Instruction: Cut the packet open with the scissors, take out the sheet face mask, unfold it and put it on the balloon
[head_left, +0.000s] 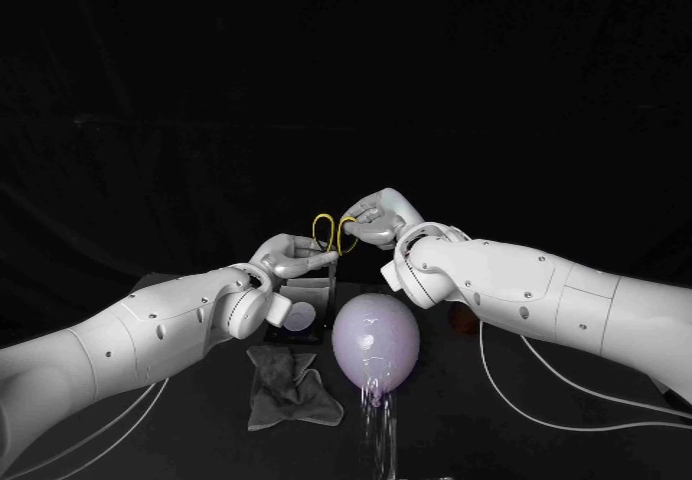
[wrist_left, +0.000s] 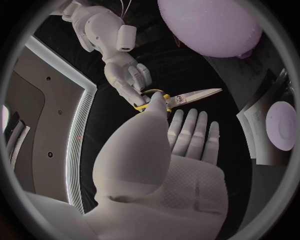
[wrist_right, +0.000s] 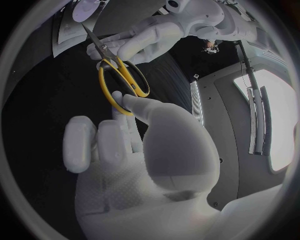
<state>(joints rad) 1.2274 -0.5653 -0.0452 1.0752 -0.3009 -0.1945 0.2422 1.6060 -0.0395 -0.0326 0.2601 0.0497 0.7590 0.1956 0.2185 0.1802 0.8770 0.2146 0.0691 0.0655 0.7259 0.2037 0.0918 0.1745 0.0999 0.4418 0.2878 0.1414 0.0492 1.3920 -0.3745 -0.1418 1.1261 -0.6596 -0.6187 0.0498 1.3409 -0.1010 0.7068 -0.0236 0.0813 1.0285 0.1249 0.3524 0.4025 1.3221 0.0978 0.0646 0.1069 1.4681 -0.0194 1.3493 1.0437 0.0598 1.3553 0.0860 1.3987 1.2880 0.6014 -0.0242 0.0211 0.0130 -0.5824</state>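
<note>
Mid-frame, left hand (head_left: 289, 258) is still part open beside the scissors (head_left: 333, 228), right hand (head_left: 372, 222) hooks the loops; a mistimed release could drop them onto the balloon (head_left: 376, 342).

No text, brand, number or sign is legible. The dark flat packet (head_left: 312, 294), just beside the lilac oval balloon (head_left: 378, 345), carries a pale round mark (head_left: 299, 316), but any lettering on it is too small to read.

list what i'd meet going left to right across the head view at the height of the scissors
left robot hand → scissors → right robot hand
</note>
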